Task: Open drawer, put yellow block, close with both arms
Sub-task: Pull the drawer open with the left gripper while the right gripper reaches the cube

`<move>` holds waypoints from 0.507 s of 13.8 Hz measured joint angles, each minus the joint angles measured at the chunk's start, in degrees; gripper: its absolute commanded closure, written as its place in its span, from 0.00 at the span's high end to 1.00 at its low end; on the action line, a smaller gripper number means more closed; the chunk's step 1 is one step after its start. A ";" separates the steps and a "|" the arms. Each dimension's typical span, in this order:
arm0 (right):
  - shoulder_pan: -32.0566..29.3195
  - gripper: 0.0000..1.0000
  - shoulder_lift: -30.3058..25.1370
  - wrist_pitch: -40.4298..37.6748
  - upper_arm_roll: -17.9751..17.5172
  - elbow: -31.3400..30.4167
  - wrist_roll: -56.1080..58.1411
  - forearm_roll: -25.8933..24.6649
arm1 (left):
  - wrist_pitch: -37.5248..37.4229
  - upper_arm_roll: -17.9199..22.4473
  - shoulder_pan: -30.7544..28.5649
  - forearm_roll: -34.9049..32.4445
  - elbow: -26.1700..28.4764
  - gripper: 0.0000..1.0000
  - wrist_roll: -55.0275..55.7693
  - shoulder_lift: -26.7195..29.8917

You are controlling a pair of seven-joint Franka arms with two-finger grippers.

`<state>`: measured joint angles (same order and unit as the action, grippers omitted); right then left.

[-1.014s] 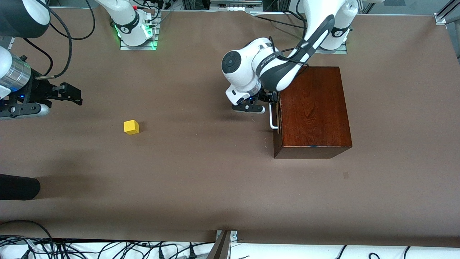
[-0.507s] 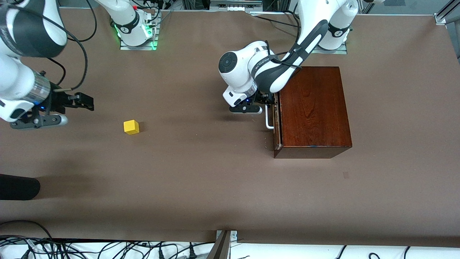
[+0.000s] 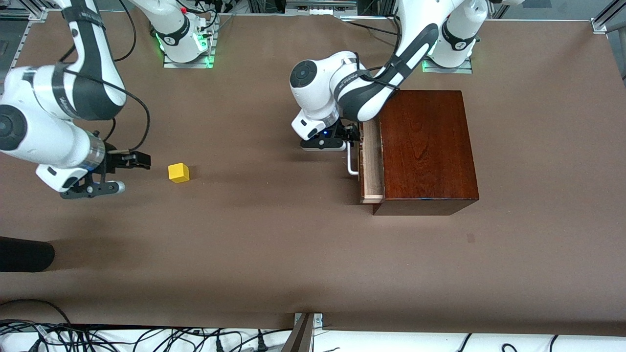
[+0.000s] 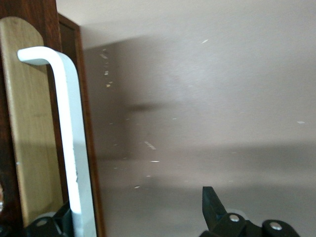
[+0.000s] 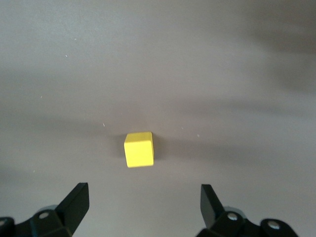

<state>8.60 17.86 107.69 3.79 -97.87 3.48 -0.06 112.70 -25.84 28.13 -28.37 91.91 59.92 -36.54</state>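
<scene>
Slid partway out of the glossy dark mahogany box (image 3: 424, 146) since a second ago: light pale-wood drawer (image 3: 371, 164) with dark reddish-brown front and white U-shaped bar handle (image 3: 351, 161) (image 4: 69, 143). Hooked over that handle, left gripper (image 3: 353, 137) (image 4: 133, 219), fingers (image 4: 211, 207) spread apart, one finger on each side of the bar. Resting on the brown desk (image 3: 274, 234), small bright yellow cube block (image 3: 178, 172) (image 5: 138, 149), just ahead of the right gripper (image 3: 139, 163) (image 5: 143, 202); fingers (image 5: 75, 202) released, wide apart, now much closer to the block than before.
</scene>
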 measured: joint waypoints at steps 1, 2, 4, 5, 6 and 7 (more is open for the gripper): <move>0.07 1.00 0.78 1.83 -0.32 -0.77 0.00 0.00 | -0.03 0.01 0.38 0.49 -1.20 1.00 0.29 -0.65; 0.15 1.00 1.49 3.75 -0.48 -1.73 0.00 0.00 | -0.13 0.01 0.74 0.89 -2.21 1.00 0.39 -1.15; 0.23 1.00 2.85 7.69 -0.53 -3.84 0.35 0.00 | -0.34 0.15 1.28 0.99 -3.12 1.00 0.42 -1.65; 0.23 1.00 3.45 9.47 -0.53 -4.84 1.21 0.00 | -0.35 0.17 1.36 1.03 -3.29 1.00 0.43 -1.73; 0.23 1.00 4.07 11.17 -0.57 -5.79 2.04 0.00 | -0.35 0.19 1.43 1.04 -3.35 1.00 0.44 -1.74; 0.24 1.00 4.61 12.65 -0.62 -6.63 2.39 0.01 | -0.36 0.21 1.45 1.04 -3.36 1.00 0.43 -1.75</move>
<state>8.84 22.47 120.34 3.16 -104.51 5.87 -0.05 112.34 -25.63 29.58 -27.33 88.55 60.36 -38.29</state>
